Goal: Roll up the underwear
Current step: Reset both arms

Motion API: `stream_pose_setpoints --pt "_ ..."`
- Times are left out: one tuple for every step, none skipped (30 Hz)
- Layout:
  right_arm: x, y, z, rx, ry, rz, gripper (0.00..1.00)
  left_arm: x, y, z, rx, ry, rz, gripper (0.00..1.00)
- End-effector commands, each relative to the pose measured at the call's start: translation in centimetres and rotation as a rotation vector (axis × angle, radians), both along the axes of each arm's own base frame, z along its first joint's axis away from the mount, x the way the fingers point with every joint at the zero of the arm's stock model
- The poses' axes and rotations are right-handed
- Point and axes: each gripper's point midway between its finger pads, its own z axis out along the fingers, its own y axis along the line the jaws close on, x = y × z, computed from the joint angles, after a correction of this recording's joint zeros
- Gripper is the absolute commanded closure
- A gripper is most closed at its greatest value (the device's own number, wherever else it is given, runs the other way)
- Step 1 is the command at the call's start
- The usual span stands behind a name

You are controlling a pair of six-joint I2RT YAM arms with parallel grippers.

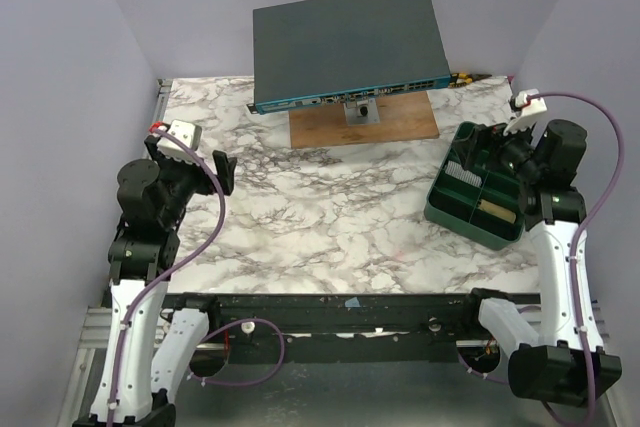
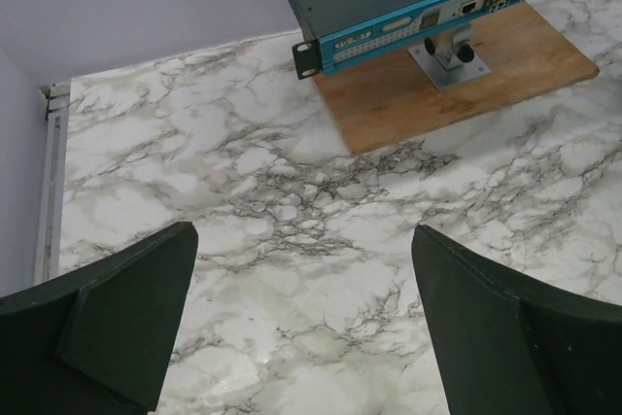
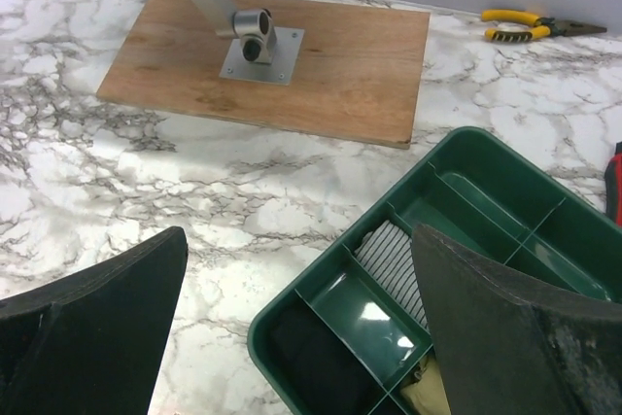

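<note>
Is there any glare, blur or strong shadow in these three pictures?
Top external view: even light, only a soft shadow under the network switch on its wooden board. Right wrist view: a bright glare spot in an empty compartment of the green tray; the near jaws look slightly soft. Left wrist view: marble table sharp, no glare.

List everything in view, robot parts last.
table: one, white-grey marble, underneath everything
network switch: one, grey with teal front, back centre
wooden board: one, brown, beneath the switch
tray: one, green, divided, right side
striped cloth: one, grey-white, inside tray
black cloth: one, black, separate compartment
tan item: one, tan, another compartment
pliers: one, yellow-handled, back right
left gripper: one, black, open, over bare marble
right gripper: one, black, open, above tray
</note>
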Motion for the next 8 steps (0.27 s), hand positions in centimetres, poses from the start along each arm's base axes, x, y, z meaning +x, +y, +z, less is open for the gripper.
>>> stream_pose_setpoints --pt "-0.2 0.58 0.01 0.004 -0.019 0.044 0.0 -0.21 -0.25 1.03 -0.025 -0.041 -0.02 0.01" --pt "-0.23 0.64 0.06 0.003 -0.02 0.048 0.0 -0.22 -0.15 1.02 -0.026 -0.041 -0.016 0.01" --pt "-0.25 0.69 0.03 0.005 -0.017 0.051 0.0 -0.23 -0.12 1.04 -0.028 -0.042 -0.015 0.01" --pt "-0.27 0.73 0.07 0.003 -0.017 0.055 0.0 -0.24 -0.09 0.99 -0.028 -0.04 -0.015 0.01" --pt "-0.28 0.77 0.09 0.004 -0.016 0.058 0.0 -0.24 -0.1 0.97 -0.029 -0.039 -0.017 0.01" --pt "-0.29 0.8 0.15 0.005 -0.017 0.061 0.0 -0.27 -0.08 0.99 -0.029 -0.04 -0.017 0.01" --pt "-0.31 0.85 0.11 0.006 -0.016 0.064 0.0 -0.25 -0.12 0.92 -0.029 -0.039 -0.02 0.01" --pt "-0.32 0.91 0.14 0.007 -0.016 0.067 0.0 -0.25 -0.16 0.92 -0.03 -0.038 -0.022 0.01"
